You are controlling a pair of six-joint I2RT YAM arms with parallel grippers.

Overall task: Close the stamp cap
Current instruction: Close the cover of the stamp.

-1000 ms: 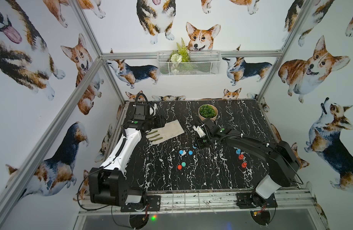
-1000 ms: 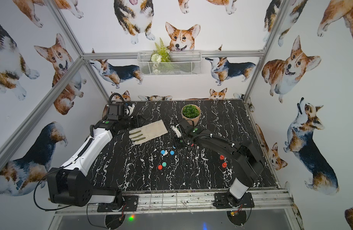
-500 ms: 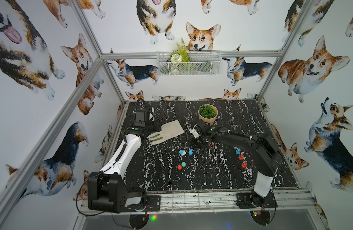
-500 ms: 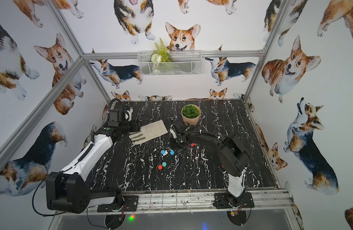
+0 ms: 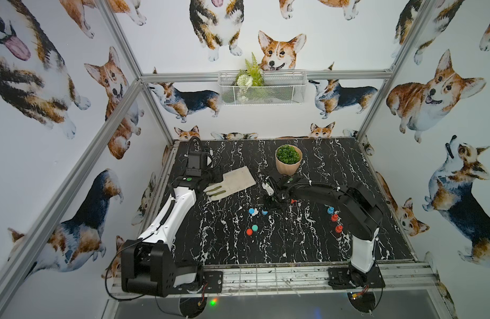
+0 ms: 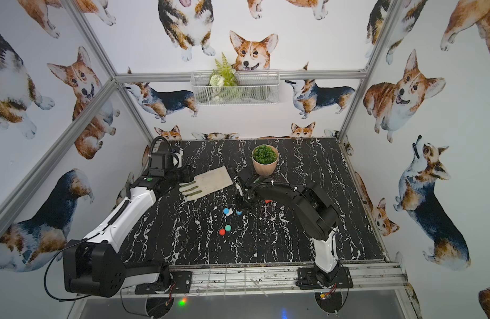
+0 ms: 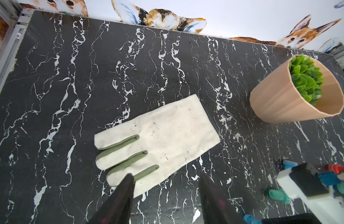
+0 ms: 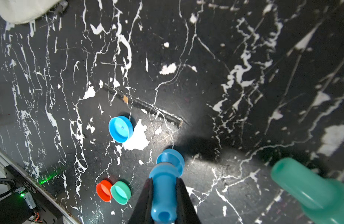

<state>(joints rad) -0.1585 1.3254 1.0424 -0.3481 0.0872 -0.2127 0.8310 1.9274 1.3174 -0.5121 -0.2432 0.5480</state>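
So the right gripper (image 8: 165, 181) is clamping the blue stamp (image 8: 163, 195) by its handle, with the fingers squeezing it from both sides. It's holding the stamp roughly mid-table (image 5: 293, 248), flared end pointing down at the marble. The matching blue cap (image 8: 120, 129) is lying loose right under that end. It's looking like it's sitting hollow side up (hard to be sure from the wrist view). I can't tell whether the stamp's face is actually resting in the cap or hanging just above it.

I'm reading it like this: the pick-up part is looking done, and the capping itself is happening now. What's left is pressing the flared end down into the blue cap until it seats. A red cap (image 8: 103, 190) and a teal cap (image 8: 120, 192) are sitting touching each other, nearer the front edge. A teal stamp (image 8: 312, 190) is lying uncapped close to the gripper, so those are looking unfinished too.

The left gripper (image 7: 167, 186) is hovering over the glove (image 7: 163, 135) toward the far-left corner. Its fingers are standing apart with nothing between them, so it isn't helping right now.
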